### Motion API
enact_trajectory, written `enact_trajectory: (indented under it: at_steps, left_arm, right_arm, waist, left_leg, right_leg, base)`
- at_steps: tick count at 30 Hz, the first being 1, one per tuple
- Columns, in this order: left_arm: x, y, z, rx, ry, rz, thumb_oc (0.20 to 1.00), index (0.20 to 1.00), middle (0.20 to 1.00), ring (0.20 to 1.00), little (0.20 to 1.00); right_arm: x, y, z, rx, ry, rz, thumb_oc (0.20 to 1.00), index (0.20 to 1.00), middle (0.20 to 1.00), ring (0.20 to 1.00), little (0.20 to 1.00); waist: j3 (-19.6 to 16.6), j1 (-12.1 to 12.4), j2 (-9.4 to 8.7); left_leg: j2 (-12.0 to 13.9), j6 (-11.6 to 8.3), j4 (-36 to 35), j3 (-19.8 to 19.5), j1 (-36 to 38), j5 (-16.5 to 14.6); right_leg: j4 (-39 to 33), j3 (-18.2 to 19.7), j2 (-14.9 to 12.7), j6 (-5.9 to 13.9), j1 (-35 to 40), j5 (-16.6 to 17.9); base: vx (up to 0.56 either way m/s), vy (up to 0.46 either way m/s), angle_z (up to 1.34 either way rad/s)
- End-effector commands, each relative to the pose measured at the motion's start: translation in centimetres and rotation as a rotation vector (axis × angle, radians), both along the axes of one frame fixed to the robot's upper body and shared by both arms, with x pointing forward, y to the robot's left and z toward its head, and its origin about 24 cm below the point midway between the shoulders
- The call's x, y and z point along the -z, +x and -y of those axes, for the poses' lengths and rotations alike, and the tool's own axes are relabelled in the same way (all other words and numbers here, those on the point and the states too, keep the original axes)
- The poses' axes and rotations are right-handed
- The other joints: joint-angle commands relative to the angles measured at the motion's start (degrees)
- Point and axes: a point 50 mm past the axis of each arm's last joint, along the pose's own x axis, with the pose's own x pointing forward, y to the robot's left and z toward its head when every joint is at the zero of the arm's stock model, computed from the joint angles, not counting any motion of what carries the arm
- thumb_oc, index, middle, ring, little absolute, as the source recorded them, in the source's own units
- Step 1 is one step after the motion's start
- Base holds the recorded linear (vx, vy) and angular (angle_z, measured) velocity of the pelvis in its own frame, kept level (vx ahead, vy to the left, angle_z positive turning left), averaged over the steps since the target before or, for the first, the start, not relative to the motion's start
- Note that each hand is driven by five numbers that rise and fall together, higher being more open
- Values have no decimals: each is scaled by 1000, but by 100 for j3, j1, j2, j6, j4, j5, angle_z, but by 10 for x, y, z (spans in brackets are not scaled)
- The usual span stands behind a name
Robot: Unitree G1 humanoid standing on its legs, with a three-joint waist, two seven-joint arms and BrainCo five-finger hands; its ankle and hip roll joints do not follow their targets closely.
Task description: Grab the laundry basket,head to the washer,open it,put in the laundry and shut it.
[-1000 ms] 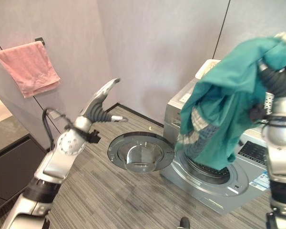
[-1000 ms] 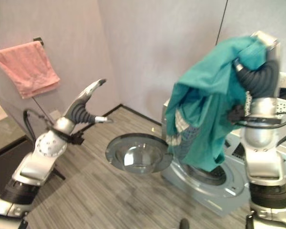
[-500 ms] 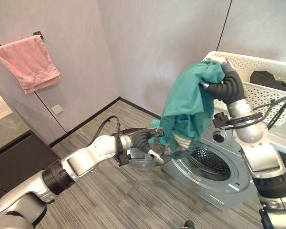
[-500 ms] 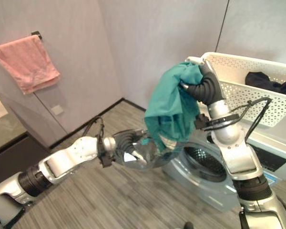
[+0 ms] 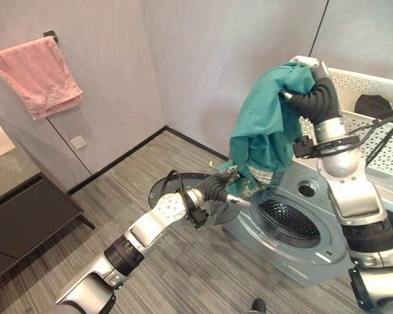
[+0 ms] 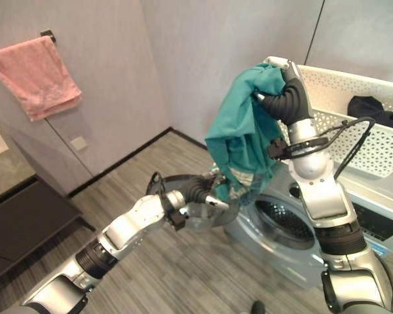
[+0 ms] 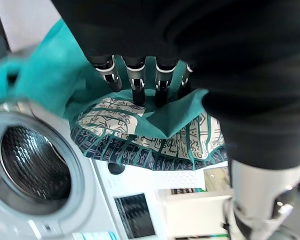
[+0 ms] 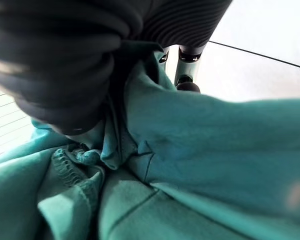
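My right hand (image 5: 312, 98) is raised in front of the white laundry basket (image 5: 373, 140) and is shut on the top of a teal garment (image 5: 265, 134). The garment hangs down to just above the washer's open drum (image 5: 295, 219). In the right wrist view the teal cloth (image 8: 205, 165) is bunched against the palm. My left hand (image 5: 216, 186) reaches in under the garment, open. Its straight fingers (image 7: 137, 82) touch the patterned lower hem (image 7: 155, 135). The washer's round door (image 5: 156, 191) stands swung open to the left, behind my left forearm.
The basket sits on top of the grey washer (image 5: 295, 252) and holds dark clothing (image 5: 372, 104). A pink towel (image 5: 36, 75) hangs on a wall rail at the left. A low dark cabinet (image 5: 19, 222) stands below it. Striped grey floor lies before the washer.
My left hand has swung down from high at the left to the garment's lower hem. My right hand has drawn the garment back from close to the camera and holds it by the basket.
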Motion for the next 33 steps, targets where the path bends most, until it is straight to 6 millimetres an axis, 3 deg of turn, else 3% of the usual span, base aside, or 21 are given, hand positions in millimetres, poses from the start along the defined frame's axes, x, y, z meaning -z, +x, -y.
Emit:
enact_trajectory:
  at_steps: [1, 8, 12, 16, 18, 25, 33]
  left_arm:
    - [-53, 12, -21, -90, 128, 444, 1000, 1000, 1000, 1000, 1000]
    - [-49, 14, -14, -110, 291, 590, 1000, 1000, 1000, 1000, 1000]
    - [-38, 21, 3, -137, 245, 520, 1000, 1000, 1000, 1000, 1000]
    - [-31, 25, 5, -161, 253, 498, 1000, 1000, 1000, 1000, 1000]
    - [-18, 30, 16, -172, 276, 442, 1000, 1000, 1000, 1000, 1000]
    - [3, 46, 42, -216, 347, 364, 1000, 1000, 1000, 1000, 1000]
    - [7, 47, 53, -224, 297, 301, 1000, 1000, 1000, 1000, 1000]
  right_arm:
    - [-41, -18, 2, -14, 79, 235, 200, 200, 200, 200, 200]
    - [-40, -22, 0, -29, 128, 254, 200, 200, 200, 200, 200]
    - [-35, -21, 0, -19, 164, 245, 200, 200, 200, 200, 200]
    - [-34, -20, -1, -30, 186, 244, 200, 200, 200, 200, 200]
    - [-35, -19, -6, -56, 214, 245, 200, 200, 200, 200, 200]
    - [-36, -18, -21, -131, 252, 246, 200, 200, 200, 200, 200]
    - [-34, -15, -32, -182, 267, 215, 200, 200, 200, 200, 200]
  waist:
    - [-70, 304, -237]
    - [-39, 331, -276]
    - [5, 294, -297]
    - [37, 274, -292]
    - [60, 221, -313]
    - [97, 63, -349]
    - [94, 28, -339]
  left_leg:
    - [-21, 255, 62, -212, -265, -510]
    - [-2, 252, 32, -249, -328, -474]
    - [-15, 251, 24, -309, -391, -450]
    - [-7, 241, 20, -321, -411, -440]
    - [7, 239, 18, -301, -428, -437]
    - [38, 204, 15, -236, -467, -420]
    - [67, 192, 15, -165, -477, -425]
  right_leg:
    - [641, -27, -357, 168, -241, -538]
    - [677, 10, -330, 152, -309, -581]
    - [783, 24, -333, 114, -374, -673]
    - [856, 41, -331, 102, -430, -711]
    - [906, 29, -329, 99, -466, -730]
    - [981, 35, -312, 78, -547, -766]
    - [872, 10, -266, 77, -542, -702]
  base:
    - [-2, -35, -2]
    - [-1, -5, 0]
    - [-8, -9, 3]
    - [-1, -3, 1]
    - [0, 0, 0]
    - [-5, -8, 4]
    - [-6, -12, -3]
